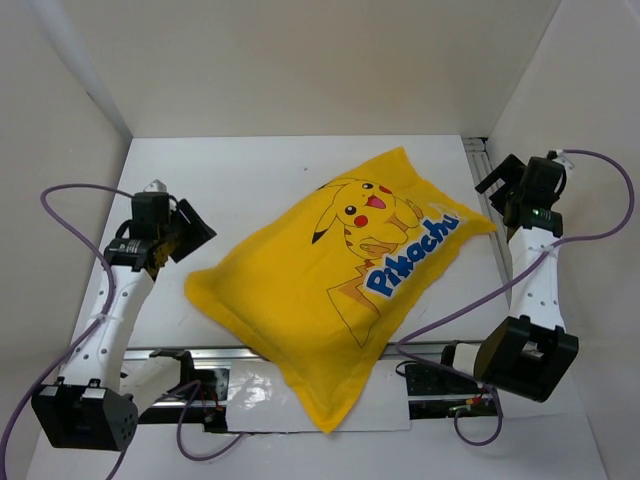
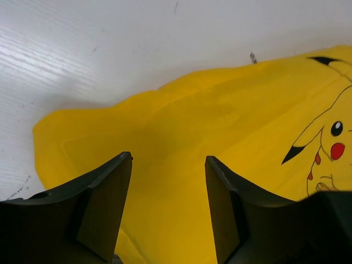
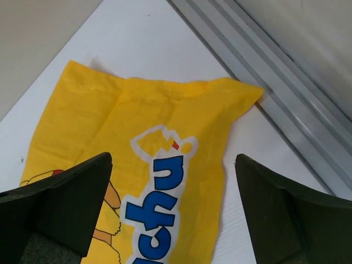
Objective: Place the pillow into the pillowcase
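The yellow pillowcase (image 1: 340,280) lies flat and skewed across the middle of the table, Pikachu and blue lettering face up. No white pillow shows in any view. My left gripper (image 1: 185,232) is open and empty, raised just left of the case's left corner; its wrist view looks down on the yellow fabric (image 2: 181,132). My right gripper (image 1: 500,185) is open and empty above the case's right corner, and its wrist view shows the lettering end of the pillowcase (image 3: 159,165).
One corner of the case hangs over the table's near edge (image 1: 330,415) between the arm bases. An aluminium rail (image 3: 275,88) runs along the right side of the table. White walls enclose the back and sides.
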Motion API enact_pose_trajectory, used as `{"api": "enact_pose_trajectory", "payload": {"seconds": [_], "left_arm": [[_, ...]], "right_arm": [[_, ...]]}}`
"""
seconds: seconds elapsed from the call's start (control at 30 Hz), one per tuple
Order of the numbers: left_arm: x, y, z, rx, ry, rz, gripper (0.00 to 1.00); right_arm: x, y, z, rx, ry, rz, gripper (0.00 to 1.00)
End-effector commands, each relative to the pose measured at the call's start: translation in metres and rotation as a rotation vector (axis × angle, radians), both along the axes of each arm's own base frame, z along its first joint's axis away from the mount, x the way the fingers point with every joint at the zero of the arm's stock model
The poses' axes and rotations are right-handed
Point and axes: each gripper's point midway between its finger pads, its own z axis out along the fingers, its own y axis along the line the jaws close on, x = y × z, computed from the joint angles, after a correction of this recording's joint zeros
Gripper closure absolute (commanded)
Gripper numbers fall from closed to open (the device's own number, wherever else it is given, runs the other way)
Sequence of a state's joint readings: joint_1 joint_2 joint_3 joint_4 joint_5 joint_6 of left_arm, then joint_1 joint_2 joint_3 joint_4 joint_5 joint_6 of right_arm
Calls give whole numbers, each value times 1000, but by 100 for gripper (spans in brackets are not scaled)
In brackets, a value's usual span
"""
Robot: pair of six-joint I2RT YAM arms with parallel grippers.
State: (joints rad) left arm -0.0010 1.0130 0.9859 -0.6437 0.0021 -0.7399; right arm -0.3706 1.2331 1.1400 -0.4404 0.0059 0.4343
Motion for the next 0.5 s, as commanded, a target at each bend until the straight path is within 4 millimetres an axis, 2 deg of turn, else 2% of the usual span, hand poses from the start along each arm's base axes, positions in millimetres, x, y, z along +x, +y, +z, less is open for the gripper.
{"api": "enact_pose_trajectory", "payload": {"seconds": [0.0, 0.03, 0.1, 0.17, 0.23, 0.27, 0.3, 0.33, 0.37, 0.4, 0.47], "left_arm": [[-13, -19, -19, -27, 56, -67, 32], [-17, -31, -25, -41, 73, -104, 32], [-24, -42, -45, -31, 127, -144, 34], [-29, -56, -55, -15, 156, -188, 35], [-31, -59, -67, 20, 193, -190, 35], [-29, -64, -61, 28, 174, -191, 35], [-27, -63, -55, 47, 177, -185, 34], [-23, -59, -49, 78, 159, -166, 33], [-20, -57, -41, 90, 142, -152, 30], [-12, -59, -24, 94, 96, -150, 23], [-3, -57, -1, 105, 32, -141, 1]], "right_arm": [[3, 13, 20, -38, -35, 48, 0], [5, 15, 19, -42, -22, 48, 0], [6, 17, 18, -74, -10, 52, 0], [10, 30, 23, -87, -18, 92, 0], [14, 40, 26, -103, -29, 122, 0], [13, 46, 23, -106, -26, 151, 0], [16, 51, 30, -104, -68, 175, 0], [18, 59, 25, -111, -66, 224, 0], [21, 64, 29, -103, -88, 252, 0], [22, 73, 26, -92, -94, 302, 0], [25, 82, 30, -92, -115, 346, 0]]}}
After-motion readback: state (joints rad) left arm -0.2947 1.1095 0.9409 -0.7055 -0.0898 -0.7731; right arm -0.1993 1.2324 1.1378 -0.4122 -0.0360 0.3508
